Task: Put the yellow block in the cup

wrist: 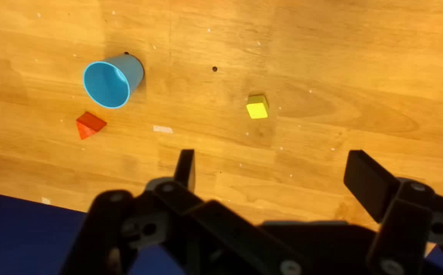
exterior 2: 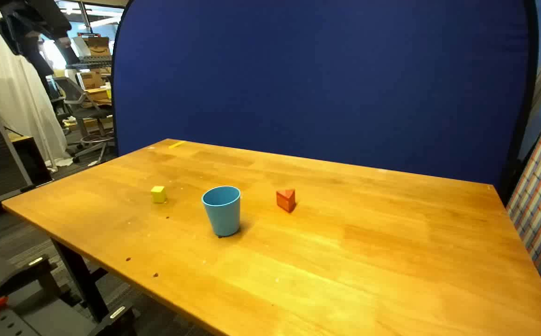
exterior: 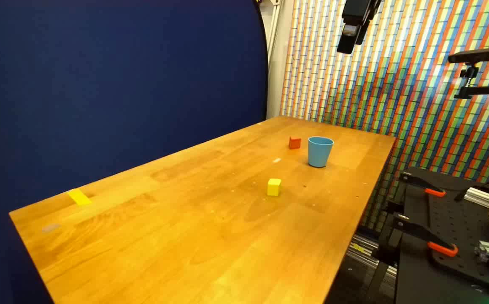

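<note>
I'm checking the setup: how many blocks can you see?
2. In an exterior view, the yellow block is left of the cup, the red block right of it. Another low inside the cup might be hidden.

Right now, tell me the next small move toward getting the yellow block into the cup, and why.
Probably bring the open claw over the yellow block before lowering it. The wrist view shows the claw spread wide and holding nothing, with the block not yet between its fingers but resting on the table, apart from the upright cup.
</note>
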{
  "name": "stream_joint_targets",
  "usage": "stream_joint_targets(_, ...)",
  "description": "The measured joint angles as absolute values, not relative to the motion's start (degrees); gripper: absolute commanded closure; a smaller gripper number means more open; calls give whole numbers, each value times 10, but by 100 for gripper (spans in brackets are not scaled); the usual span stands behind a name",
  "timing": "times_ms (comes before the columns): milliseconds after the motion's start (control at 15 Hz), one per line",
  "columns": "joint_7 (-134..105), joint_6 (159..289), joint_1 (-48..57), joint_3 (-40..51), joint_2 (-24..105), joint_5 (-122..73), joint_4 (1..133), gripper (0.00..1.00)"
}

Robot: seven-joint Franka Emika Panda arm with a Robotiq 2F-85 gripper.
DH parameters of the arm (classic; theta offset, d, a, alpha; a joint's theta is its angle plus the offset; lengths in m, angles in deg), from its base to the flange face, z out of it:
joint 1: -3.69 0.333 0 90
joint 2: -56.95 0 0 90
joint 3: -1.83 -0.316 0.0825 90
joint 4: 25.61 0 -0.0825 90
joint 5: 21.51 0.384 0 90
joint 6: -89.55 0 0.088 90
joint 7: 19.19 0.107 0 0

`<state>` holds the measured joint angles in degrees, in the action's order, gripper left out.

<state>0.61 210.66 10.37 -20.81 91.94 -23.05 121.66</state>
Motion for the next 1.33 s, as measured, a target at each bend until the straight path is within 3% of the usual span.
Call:
stream_joint_targets(533, 17, 2165, 100, -204, 857, -235, 1224, 0)
stream_joint_targets(1000, 18, 2364, 91, -168, 642, -236, 1218, 0)
stream_joint_targets(1333, 24, 2422, 98, -127, 500, -258, 1177, 0)
